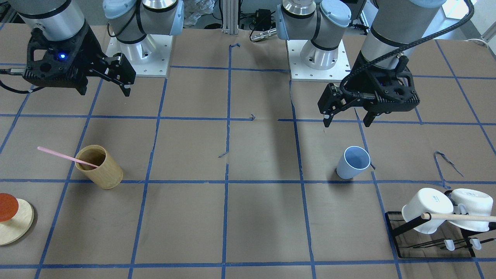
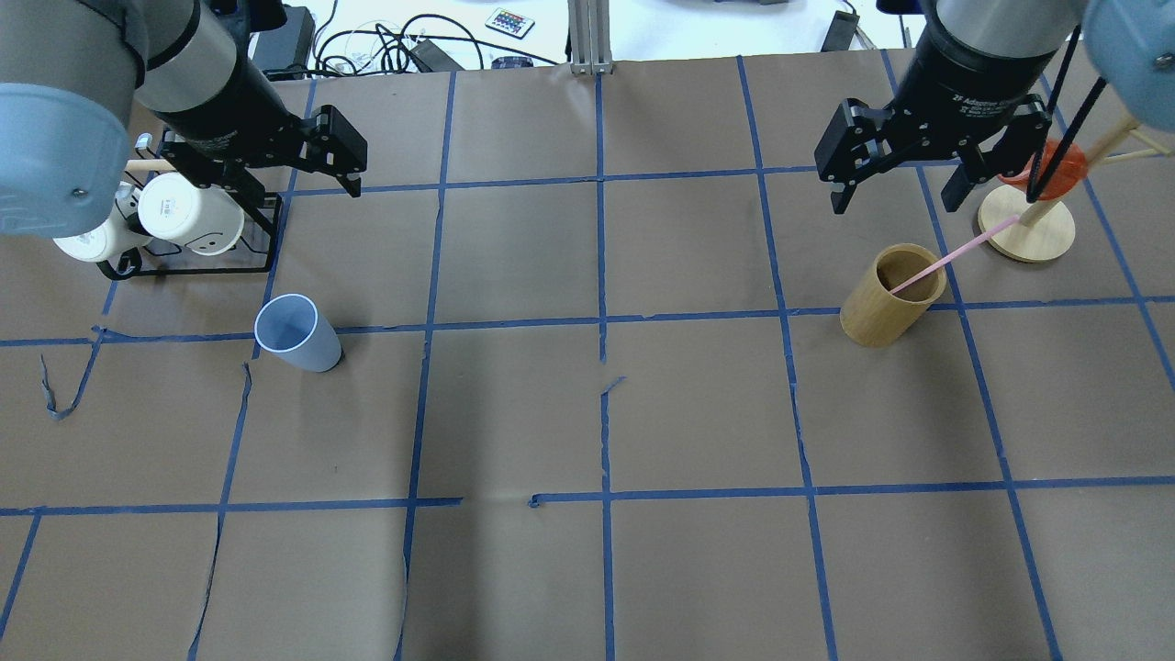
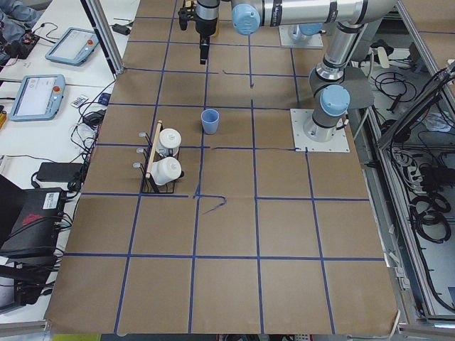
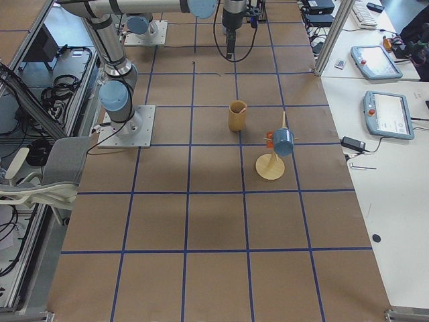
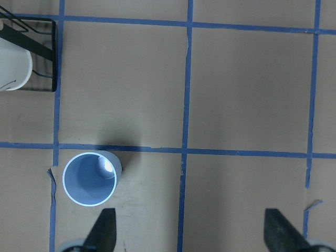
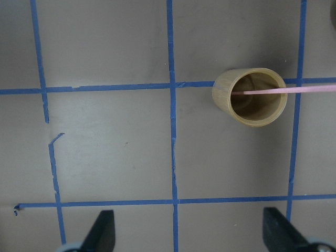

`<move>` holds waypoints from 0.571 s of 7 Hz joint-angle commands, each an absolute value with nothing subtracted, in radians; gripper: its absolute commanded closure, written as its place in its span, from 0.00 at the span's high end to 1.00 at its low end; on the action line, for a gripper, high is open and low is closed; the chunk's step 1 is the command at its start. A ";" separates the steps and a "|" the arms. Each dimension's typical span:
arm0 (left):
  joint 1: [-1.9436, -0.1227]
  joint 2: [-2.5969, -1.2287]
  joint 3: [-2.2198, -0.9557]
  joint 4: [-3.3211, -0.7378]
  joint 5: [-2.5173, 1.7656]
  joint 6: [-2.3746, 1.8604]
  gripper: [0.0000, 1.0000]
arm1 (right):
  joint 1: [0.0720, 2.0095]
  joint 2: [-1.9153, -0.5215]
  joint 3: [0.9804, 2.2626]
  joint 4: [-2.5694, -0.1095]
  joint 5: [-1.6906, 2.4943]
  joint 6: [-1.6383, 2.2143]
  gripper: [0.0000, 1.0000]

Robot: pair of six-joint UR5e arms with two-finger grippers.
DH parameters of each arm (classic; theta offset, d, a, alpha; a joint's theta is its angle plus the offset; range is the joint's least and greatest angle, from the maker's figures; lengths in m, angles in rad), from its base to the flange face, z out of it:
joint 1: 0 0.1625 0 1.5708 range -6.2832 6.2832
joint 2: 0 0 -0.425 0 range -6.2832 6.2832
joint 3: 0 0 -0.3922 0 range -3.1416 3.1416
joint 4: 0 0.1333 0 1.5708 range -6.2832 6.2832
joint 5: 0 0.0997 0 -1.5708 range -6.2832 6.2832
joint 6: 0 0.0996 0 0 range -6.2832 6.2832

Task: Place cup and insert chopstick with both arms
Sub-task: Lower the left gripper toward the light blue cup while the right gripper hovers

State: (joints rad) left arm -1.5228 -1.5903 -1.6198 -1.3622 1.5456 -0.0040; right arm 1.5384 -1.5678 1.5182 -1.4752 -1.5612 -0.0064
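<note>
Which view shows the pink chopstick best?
Exterior front-facing: the pink chopstick shows full length, one end in the bamboo cup, the other out over the table. Overhead shows it too, ending near the wooden stand. The right wrist view crops it; the side views do not resolve it.

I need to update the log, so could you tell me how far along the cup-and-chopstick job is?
It looks unfinished. Done: the pink chopstick leans inside the bamboo holder. In hand: nothing; the left gripper and right gripper hang open and empty above the table. Left: apparently the blue cup, still to be picked up and placed.
</note>
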 commanded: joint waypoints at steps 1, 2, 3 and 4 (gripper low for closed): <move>-1.479 -1.591 -1.626 -1.364 1.549 0.038 1.00 | 1.529 -1.568 1.519 -1.474 -1.562 0.000 1.00; -1.374 -1.591 -1.658 -1.362 1.545 0.160 1.00 | 1.523 -1.566 1.519 -1.479 -1.595 -0.012 1.00; -1.262 -1.609 -1.707 -1.358 1.531 0.269 1.00 | 1.511 -1.548 1.519 -1.474 -1.648 -0.056 1.00; -1.221 -1.646 -1.774 -1.274 1.516 0.299 1.00 | 1.481 -1.545 1.520 -1.474 -1.679 -0.169 1.00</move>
State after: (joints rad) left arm -1.2993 -1.6123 -1.7049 -1.3380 1.5320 0.2283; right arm 1.5084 -1.5532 1.5190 -1.4753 -1.6355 -0.0688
